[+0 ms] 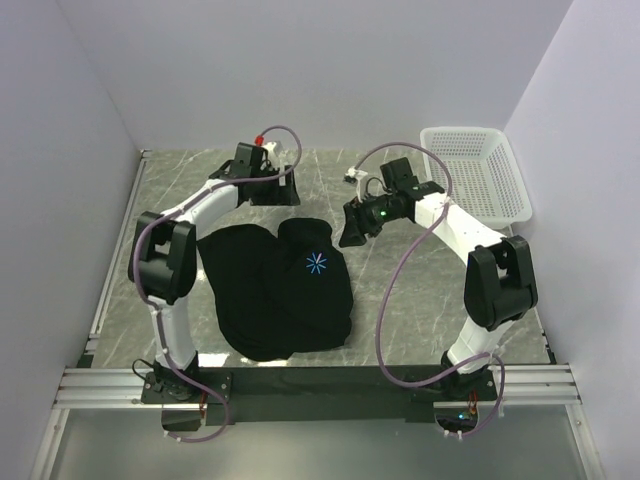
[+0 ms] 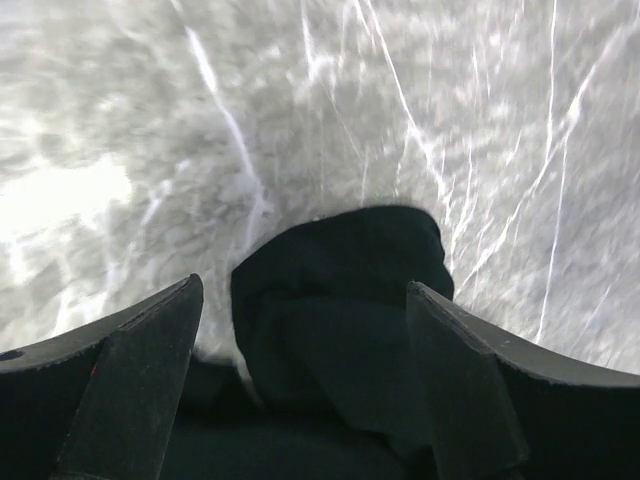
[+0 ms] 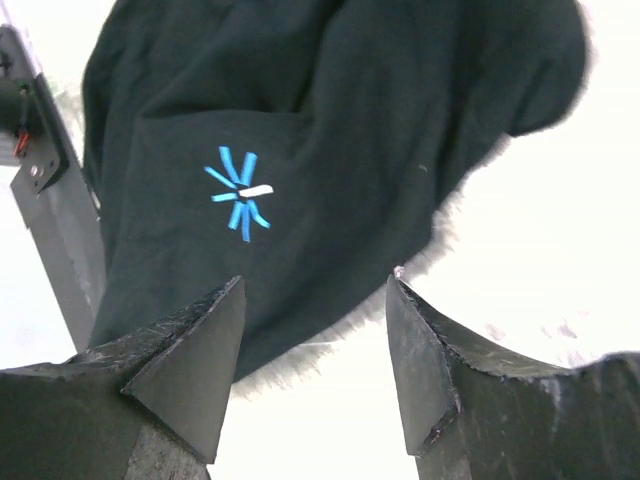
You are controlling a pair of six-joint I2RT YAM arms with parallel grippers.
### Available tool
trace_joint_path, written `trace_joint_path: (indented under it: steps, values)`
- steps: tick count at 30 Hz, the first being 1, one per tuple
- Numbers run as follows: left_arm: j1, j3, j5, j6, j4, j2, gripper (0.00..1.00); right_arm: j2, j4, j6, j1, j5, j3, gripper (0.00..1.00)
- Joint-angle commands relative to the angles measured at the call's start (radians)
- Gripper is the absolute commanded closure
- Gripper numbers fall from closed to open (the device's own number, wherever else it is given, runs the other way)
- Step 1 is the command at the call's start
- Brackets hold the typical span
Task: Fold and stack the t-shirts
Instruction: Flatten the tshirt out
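Observation:
A heap of black t-shirts (image 1: 275, 295) lies crumpled on the marble table, and I cannot tell how many are in it. The uppermost t-shirt has a light-blue starburst print (image 1: 316, 263), which also shows in the right wrist view (image 3: 238, 192). My left gripper (image 1: 272, 192) is at the heap's far edge. In the left wrist view it is open (image 2: 300, 300), with a rounded fold of black cloth (image 2: 345, 290) lying between its wide-apart fingers. My right gripper (image 1: 352, 230) is open (image 3: 315, 300) just right of the heap, with the printed shirt's edge (image 3: 330, 240) just ahead of its fingertips.
A white plastic basket (image 1: 520, 200) stands at the back right corner. A small white cable clip is fixed to the right gripper. Walls close in the left, back and right sides. A metal rail (image 1: 320, 385) runs along the near edge.

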Motion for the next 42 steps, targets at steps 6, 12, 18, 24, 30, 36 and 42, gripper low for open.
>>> trace_joint_path:
  steps: [6, 12, 18, 24, 30, 36, 42]
  values:
    - [-0.004, 0.095, 0.152, 0.114, -0.084, 0.132, 0.15, -0.062, 0.043, 0.027, -0.086, 0.029, -0.051, 0.35]
    - [-0.035, 0.174, 0.115, 0.14, -0.158, 0.214, 0.22, -0.062, 0.051, 0.036, -0.092, 0.029, -0.06, 0.35]
    - [-0.049, 0.165, 0.058, 0.162, -0.199, 0.223, 0.4, -0.054, 0.042, 0.03, -0.092, 0.033, -0.046, 0.35]
    - [-0.049, 0.158, 0.101, 0.16, -0.189, 0.185, 0.9, -0.028, 0.016, 0.021, -0.093, 0.035, -0.035, 0.35]
    - [-0.027, 0.146, 0.038, 0.107, -0.095, 0.002, 0.99, -0.034, 0.017, 0.032, -0.092, 0.027, -0.046, 0.35]
    - [-0.004, 0.135, 0.05, 0.051, 0.044, -0.229, 0.99, -0.043, 0.035, 0.042, -0.093, -0.011, -0.043, 0.35]
    - [-0.003, 0.142, 0.113, 0.039, 0.077, -0.32, 0.99, -0.043, 0.066, 0.047, -0.086, -0.095, -0.023, 0.35]
